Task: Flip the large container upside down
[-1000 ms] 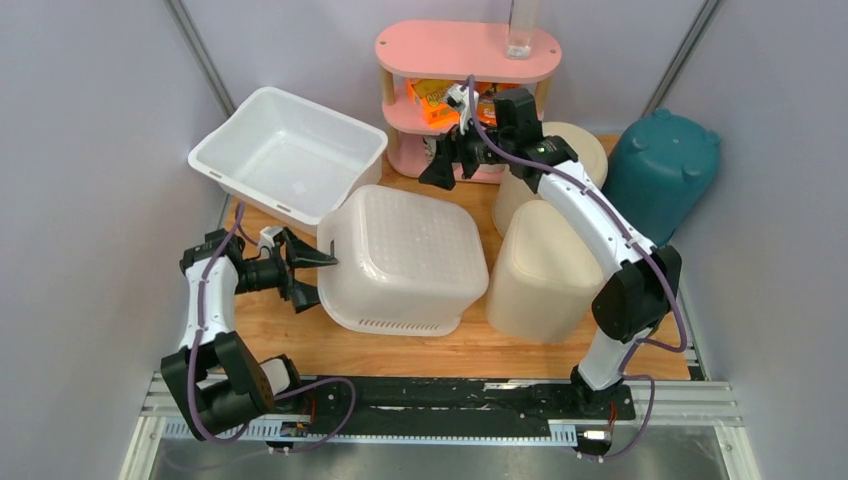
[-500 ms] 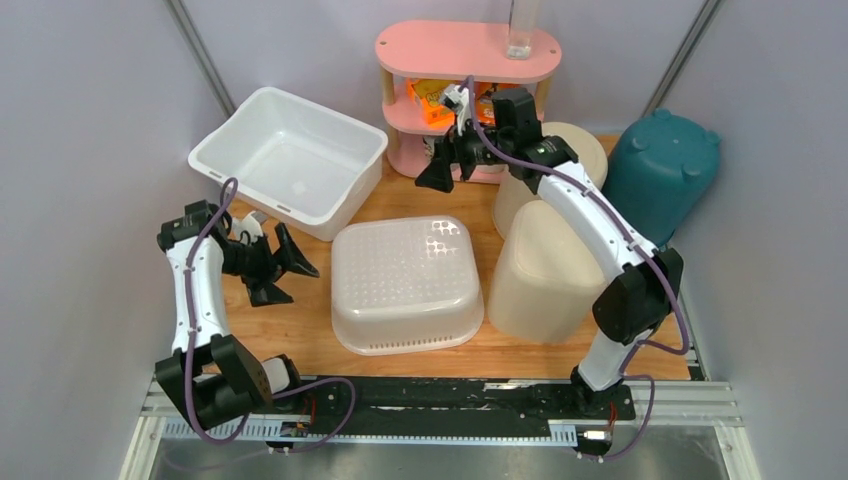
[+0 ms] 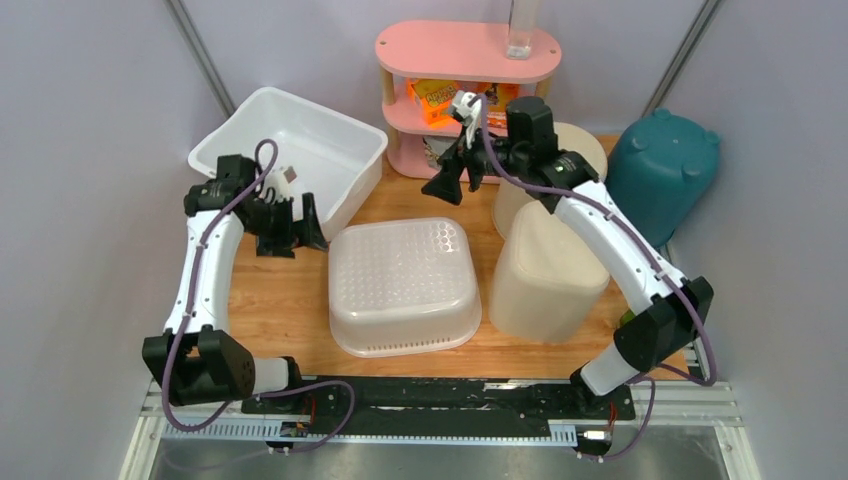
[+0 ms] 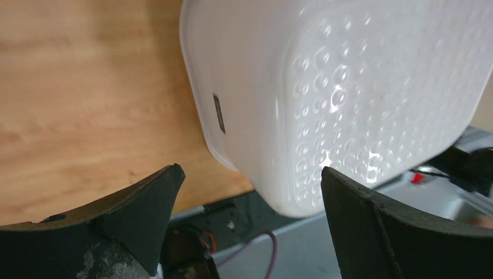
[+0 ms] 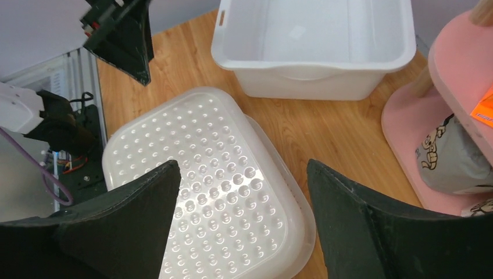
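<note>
The large container [image 3: 405, 285] is a translucent white dimpled tub. It lies upside down, flat on the wooden table, rim down. It also shows in the left wrist view [image 4: 349, 87] and the right wrist view [image 5: 209, 192]. My left gripper [image 3: 298, 230] is open and empty, just left of the container's far left corner and apart from it; in the left wrist view [image 4: 250, 171] its fingers frame the container's side. My right gripper [image 3: 452, 180] is open and empty, hovering above the container's far edge, and it looks down on the dimpled bottom in the right wrist view [image 5: 243, 164].
An open white bin [image 3: 290, 155] stands at the back left, close behind my left gripper. A pink shelf [image 3: 467, 50] with snack packs stands at the back. Two cream containers [image 3: 545, 270] [image 3: 580, 150] and a teal one [image 3: 665, 165] stand upside down on the right.
The container has gone from tilted on its side against my left gripper to flat and bottom up. My left gripper has let go and drawn back toward the white bin. My right gripper has shifted slightly.
</note>
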Available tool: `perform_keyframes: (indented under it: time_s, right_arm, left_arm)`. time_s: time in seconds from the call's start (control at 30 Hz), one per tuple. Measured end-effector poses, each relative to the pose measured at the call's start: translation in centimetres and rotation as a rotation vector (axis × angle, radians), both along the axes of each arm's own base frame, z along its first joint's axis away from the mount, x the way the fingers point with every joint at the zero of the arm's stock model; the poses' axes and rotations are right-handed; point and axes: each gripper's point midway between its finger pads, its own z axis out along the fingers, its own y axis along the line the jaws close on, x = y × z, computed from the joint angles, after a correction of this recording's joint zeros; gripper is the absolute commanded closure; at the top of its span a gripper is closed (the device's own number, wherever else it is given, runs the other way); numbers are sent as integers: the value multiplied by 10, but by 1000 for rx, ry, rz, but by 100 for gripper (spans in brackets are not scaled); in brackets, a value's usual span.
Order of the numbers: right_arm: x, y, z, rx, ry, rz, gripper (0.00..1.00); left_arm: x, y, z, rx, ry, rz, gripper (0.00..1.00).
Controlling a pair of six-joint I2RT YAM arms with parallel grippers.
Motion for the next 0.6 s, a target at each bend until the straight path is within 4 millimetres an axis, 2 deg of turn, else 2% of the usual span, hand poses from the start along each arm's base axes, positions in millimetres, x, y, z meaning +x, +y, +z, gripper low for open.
perform_keyframes:
  time_s: [0.07,0.17,0.3,0.37,0.47,0.6]
  right_arm:
    - [6,7,-21,-43,8,-6,18]
    - [16,28,-60,-126,14,-1,18]
    - [23,64,-114,-230,49,19,19]
    - [27,78,-136,-267,66,15,20]
    - [37,94,-162,-311,80,-19,22]
    - [47,104,-188,-355,84,-66,22]
  left_arm:
    - [24,-3,13,82,-116,-57,0]
    - [58,-5,36,186,-281,-97,0]
    - [94,8,56,284,-396,-57,0]
    - [101,15,57,322,-412,-36,0]
    - [102,22,57,356,-409,-20,0]
    - [99,23,58,361,-412,-20,0]
